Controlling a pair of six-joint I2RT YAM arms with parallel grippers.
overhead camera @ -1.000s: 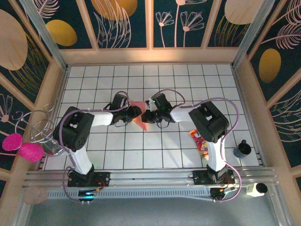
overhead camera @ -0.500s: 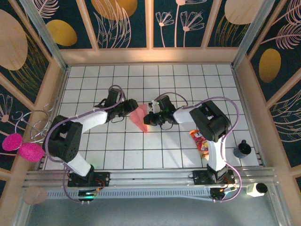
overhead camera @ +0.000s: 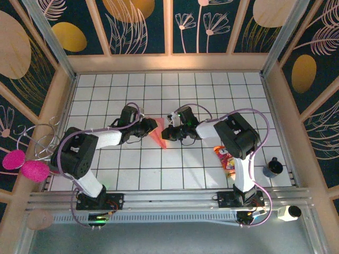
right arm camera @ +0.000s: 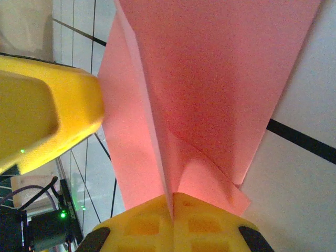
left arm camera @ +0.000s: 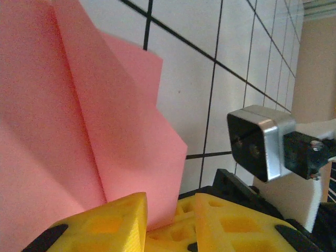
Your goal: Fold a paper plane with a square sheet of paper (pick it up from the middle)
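The left gripper (left arm camera: 169, 210) is at the paper plane (right arm camera: 210, 79), its fingers narrowing round a pink flap (clamped or not, can't tell). The right gripper (right arm camera: 173, 207) is pinching the centre crease tight, holding the half-made dart mid tiled table (overhead camera: 212, 90), betw. the two wrists. Prob. a re-grip for the next wing fold. A snack packet (overhead camera: 225, 157) is lying well apart by the right arm. The two grippers are crowding each other.

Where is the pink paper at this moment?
In the top view, the pink paper is mid-table, pinched by the right gripper on its right, with the left gripper at its left edge.
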